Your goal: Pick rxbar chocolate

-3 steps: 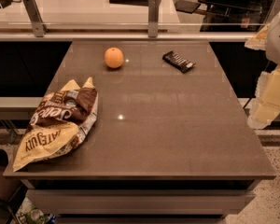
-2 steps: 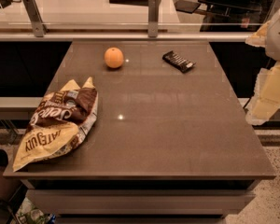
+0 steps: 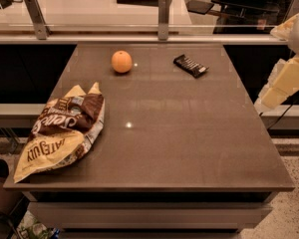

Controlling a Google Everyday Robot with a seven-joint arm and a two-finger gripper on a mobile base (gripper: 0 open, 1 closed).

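Note:
The rxbar chocolate [image 3: 191, 65] is a small black bar with pale lettering. It lies flat and askew at the far right of the brown table [image 3: 179, 133]. My gripper [image 3: 281, 86] shows as pale cream parts at the right edge of the camera view. It hangs off the table's right side, to the right of the bar and nearer the camera, well apart from it and touching nothing.
An orange [image 3: 121, 61] sits at the far middle-left. A large brown-and-yellow snack bag [image 3: 62, 128] lies at the front left. A glass barrier on metal posts [image 3: 164, 15] runs along the far edge. The table edge drops off on the right.
The gripper at the right edge has shifted a little up and to the left. The bar, orange and bag have not moved.

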